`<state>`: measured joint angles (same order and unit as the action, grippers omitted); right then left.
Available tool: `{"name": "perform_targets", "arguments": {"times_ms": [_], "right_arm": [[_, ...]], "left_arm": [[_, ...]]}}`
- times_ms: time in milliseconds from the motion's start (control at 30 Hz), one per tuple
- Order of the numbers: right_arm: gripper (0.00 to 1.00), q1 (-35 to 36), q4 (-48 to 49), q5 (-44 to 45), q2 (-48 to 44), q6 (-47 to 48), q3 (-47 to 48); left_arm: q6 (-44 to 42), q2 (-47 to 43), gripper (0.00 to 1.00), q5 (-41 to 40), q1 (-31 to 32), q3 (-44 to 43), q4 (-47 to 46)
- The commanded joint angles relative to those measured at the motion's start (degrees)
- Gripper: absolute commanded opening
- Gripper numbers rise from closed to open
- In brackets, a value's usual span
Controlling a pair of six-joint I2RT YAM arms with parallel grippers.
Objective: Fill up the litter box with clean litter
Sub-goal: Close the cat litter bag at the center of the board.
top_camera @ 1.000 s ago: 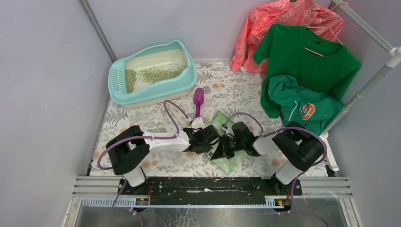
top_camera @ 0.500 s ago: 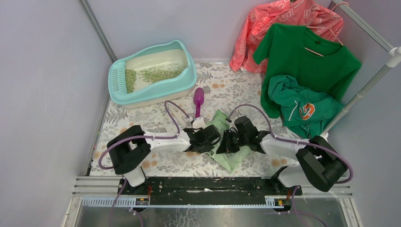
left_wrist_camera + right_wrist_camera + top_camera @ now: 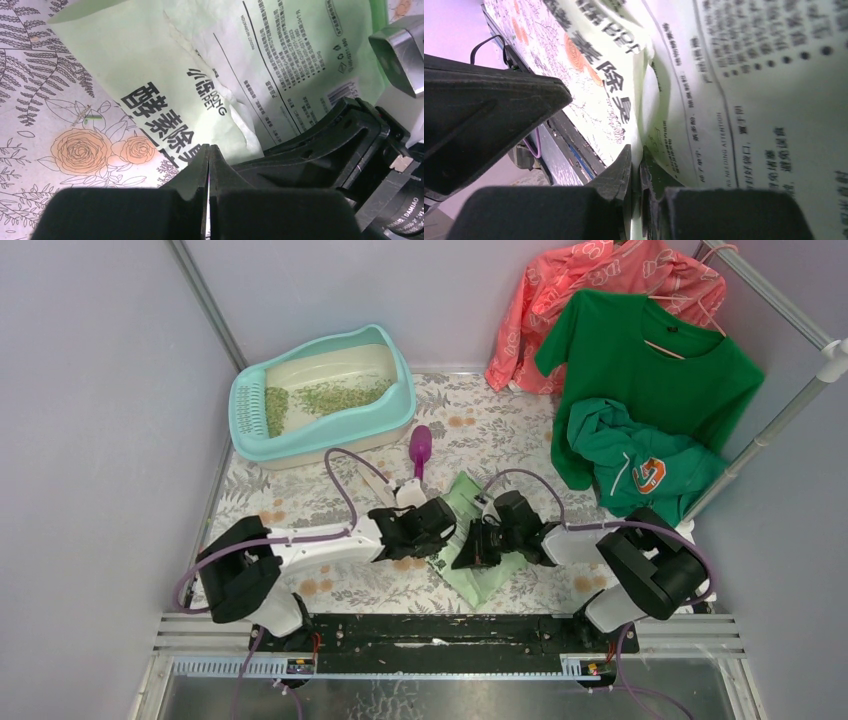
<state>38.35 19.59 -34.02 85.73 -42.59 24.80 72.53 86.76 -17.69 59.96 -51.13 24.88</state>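
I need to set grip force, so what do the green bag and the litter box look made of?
The green bag looks like thin, flexible plastic film with a slight sheen and printed text. It wrinkles and folds into sharp creases.
The litter box looks like rigid moulded plastic, smooth and slightly glossy, with a turquoise rim, a cream basin and moulded grate slots. The exact plastic can't be told for either.

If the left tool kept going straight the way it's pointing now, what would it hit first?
The light green printed bag: the shut left tool points right at it, its tips in the air short of the bag's edge. The right tool sits just beyond, off to one side, though depth there is unclear.
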Motion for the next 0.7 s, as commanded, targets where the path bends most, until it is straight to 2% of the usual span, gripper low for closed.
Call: {"name": "perform_targets", "arguments": {"times_ms": [0,167,233,333,467,567,633,667], "right_arm": [[0.08,0.0,8.2,-3.1,2.0,-3.2,-2.6],[0.11,0.0,8.1,-2.2,1.8,-3.2,-3.4],[0.19,0.0,5.7,-1.4,1.1,-2.0,-2.9],[0.38,-0.1,-0.2,0.6,-2.1,0.6,-1.8],[0.48,0.0,-16.0,7.8,-11.4,6.9,1.9],[0.50,0.1,-29.6,14.3,-19.9,10.9,5.2],[0.44,0.9,-34.8,16.8,-24.8,13.2,7.0],[0.38,1.4,-36.1,17.4,-26.6,13.9,7.6]], "left_arm": [[-0.3,3.9,0.00,-2.8,0.1,-2.4,1.5],[0.0,10.5,0.00,-4.4,-0.1,-2.9,0.6],[-0.3,12.8,0.00,-4.3,-0.6,-2.8,-0.5],[-1.1,16.6,0.00,-3.4,-1.5,-4.0,-1.1],[-1.1,18.5,0.00,-2.3,-1.6,-4.1,-1.9],[-0.8,18.0,0.00,-2.1,-1.6,-3.2,-2.5],[-0.6,17.6,0.00,-2.1,-1.7,-2.7,-2.6],[-0.6,17.4,0.00,-2.0,-1.7,-2.5,-2.8]]}}
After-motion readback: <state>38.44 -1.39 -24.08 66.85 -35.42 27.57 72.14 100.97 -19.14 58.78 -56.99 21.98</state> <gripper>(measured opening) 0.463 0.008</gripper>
